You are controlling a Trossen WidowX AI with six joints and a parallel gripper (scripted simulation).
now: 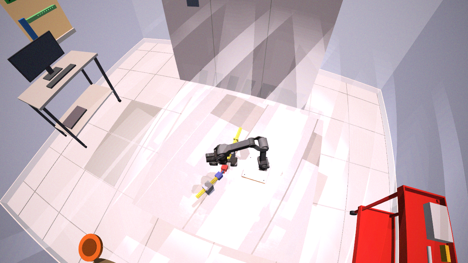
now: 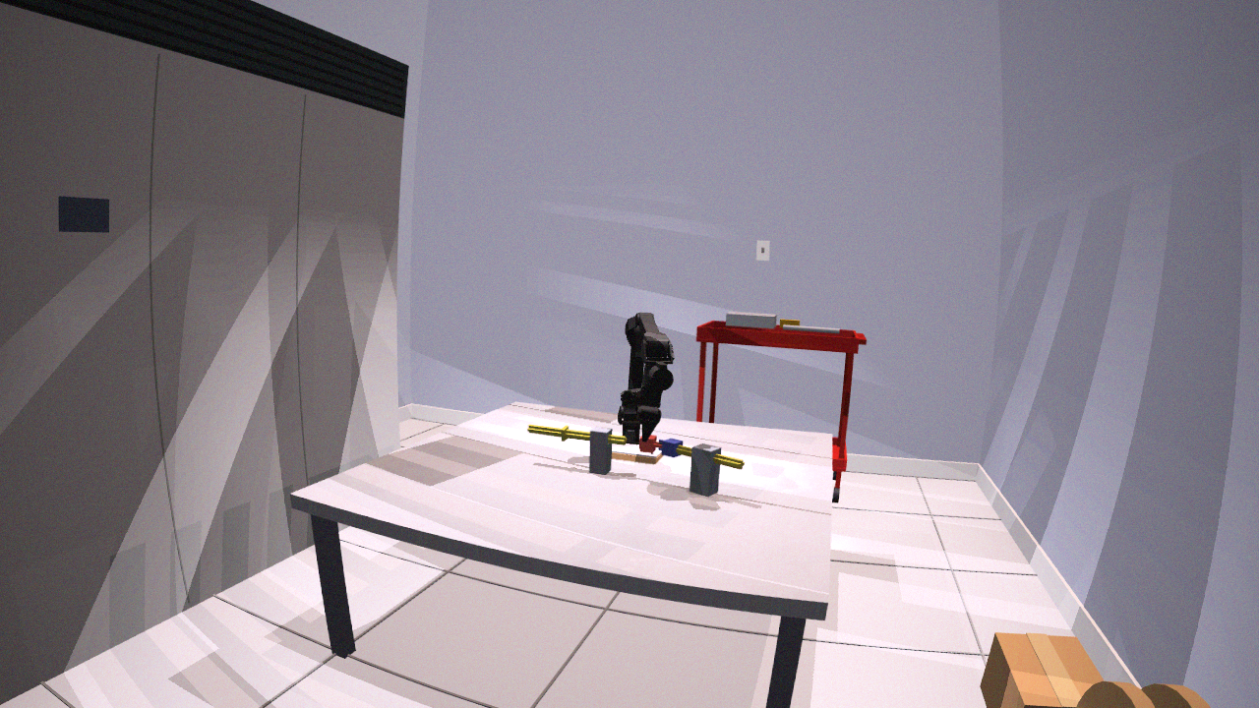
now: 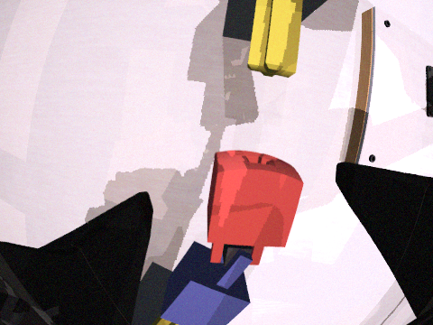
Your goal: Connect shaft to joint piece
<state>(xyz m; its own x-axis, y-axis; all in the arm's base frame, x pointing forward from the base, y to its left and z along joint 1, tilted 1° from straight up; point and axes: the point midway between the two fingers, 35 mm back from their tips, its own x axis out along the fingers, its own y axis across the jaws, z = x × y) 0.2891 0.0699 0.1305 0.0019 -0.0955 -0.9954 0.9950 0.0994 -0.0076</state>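
The red joint piece [image 1: 224, 168] [image 2: 647, 444] [image 3: 254, 194] is hinged to a blue yoke [image 1: 218, 175] [image 2: 671, 446] [image 3: 198, 300] on the first yellow shaft [image 1: 199, 194] [image 2: 730, 461], held in a grey block [image 1: 209, 189] [image 2: 704, 477]. The second yellow shaft [image 1: 240, 131] [image 2: 544, 430] [image 3: 283, 38] passes through another block [image 2: 600, 453] [image 3: 238, 23]. In the wrist view its end faces the red piece across a gap. The opening shows only as a sliver at the red piece's far edge; its exact alignment is unclear. My gripper [image 1: 224, 162] [image 2: 641, 435] [image 3: 247, 187] is open, fingers apart on either side of the red piece.
The arm's white base plate [image 1: 255, 176] [image 3: 392, 86] lies beside the shafts. A small collar [image 1: 236, 139] [image 2: 564, 433] sits on the second shaft's outer part. The red cart [image 1: 400, 225] [image 2: 774, 336] stands beyond the table [image 2: 563, 528].
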